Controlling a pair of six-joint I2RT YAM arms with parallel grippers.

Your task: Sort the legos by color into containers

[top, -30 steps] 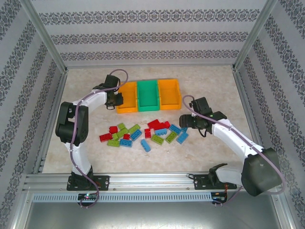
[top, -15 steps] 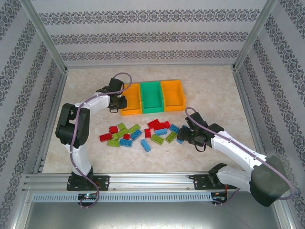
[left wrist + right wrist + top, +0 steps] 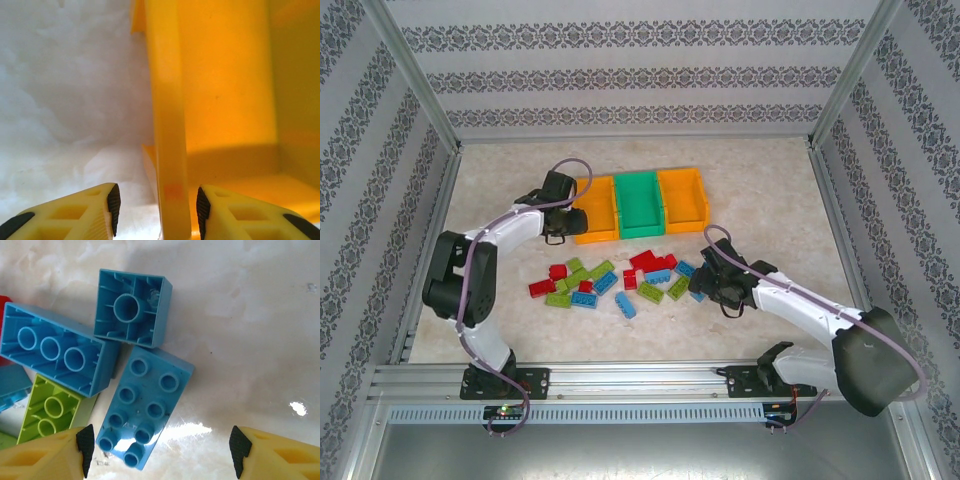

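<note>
R fingers point(image 3: 50, 457), spread wide, hover over studs-up blue brick point(image 3: 145, 407): centre on it, pinch its long sides w/o nudging neighbour bricks point(image 3: 132, 307). L fingers point(image 3: 75, 215), parted, straddle orange-yellow bin wall point(image 3: 167, 100).

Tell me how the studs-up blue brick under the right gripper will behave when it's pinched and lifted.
The blue brick looks like hard moulded plastic, so it should stay stiff in the right gripper. Its flat sides should give a steady grip. The table looks glossy, so a nudge would probably slide it rather than tip it.
</note>
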